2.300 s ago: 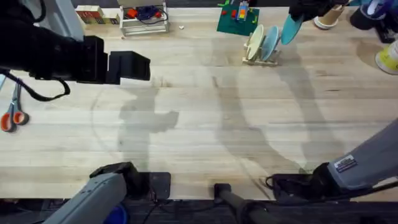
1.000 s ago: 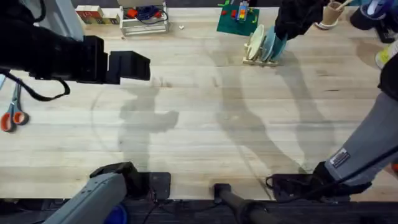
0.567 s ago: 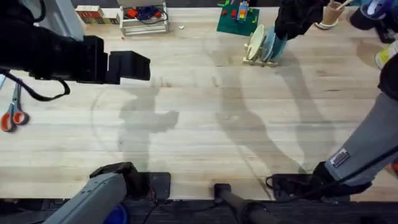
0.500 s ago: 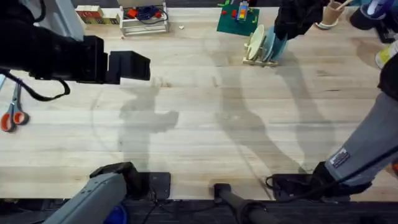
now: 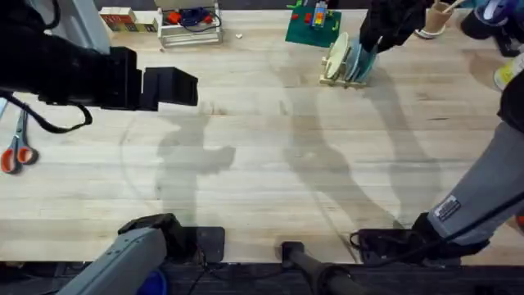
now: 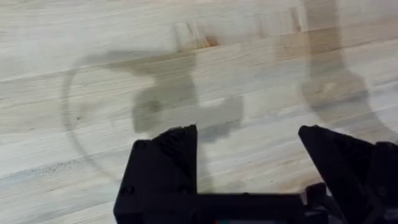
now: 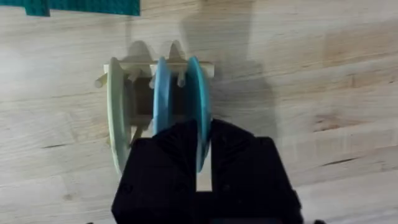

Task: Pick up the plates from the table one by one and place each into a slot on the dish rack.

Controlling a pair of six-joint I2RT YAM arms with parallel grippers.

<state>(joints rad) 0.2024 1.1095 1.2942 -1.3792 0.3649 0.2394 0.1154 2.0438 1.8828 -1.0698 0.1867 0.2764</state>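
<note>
Now, on the table (image 5: 270,164) I see the rack (image 5: 344,78) at upper right of the overhead view, and my right gripper (image 7: 204,152) has begun to open around the turquoise plate (image 7: 198,99), upright in a slot beside the light-blue plate (image 7: 160,93). Left gripper (image 6: 249,162) hangs spread, idle.

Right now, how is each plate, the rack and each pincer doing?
Saturated turquoise round plate: upright in the rack, pincer around its edge.
Paler light-blue plate: upright in the rack.
Cream plate: upright in the rack.
Small pale wooden rack: holds three plates.
Right pincer: part open around the turquoise plate.
Left pincer: open, holding nothing.
</note>
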